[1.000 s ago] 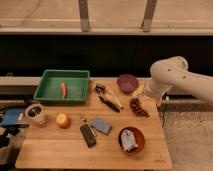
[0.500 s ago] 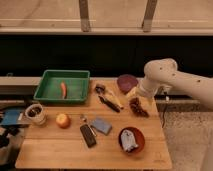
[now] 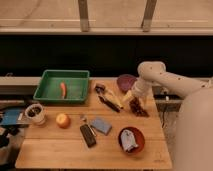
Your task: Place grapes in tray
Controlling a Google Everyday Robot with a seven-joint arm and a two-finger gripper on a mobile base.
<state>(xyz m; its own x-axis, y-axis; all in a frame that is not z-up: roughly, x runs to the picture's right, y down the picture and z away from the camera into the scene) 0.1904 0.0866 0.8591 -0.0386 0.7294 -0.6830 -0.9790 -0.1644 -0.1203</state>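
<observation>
Claw (image 3: 135, 100) down low, right over the lumpy bunch of dark reddish-purple grapes (image 3: 139, 109) on the wooden desk (image 3: 55, 146), placed for a pickup. It is open, not clenched. The shallow green plastic tray (image 3: 49, 76) sits well apart from the claw, across the desk.

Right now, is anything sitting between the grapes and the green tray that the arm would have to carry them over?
Yes. The banana lies between the grapes and the tray, so a straight path crosses it. The gripper sits right at the grapes, with nothing visible between them.
</observation>
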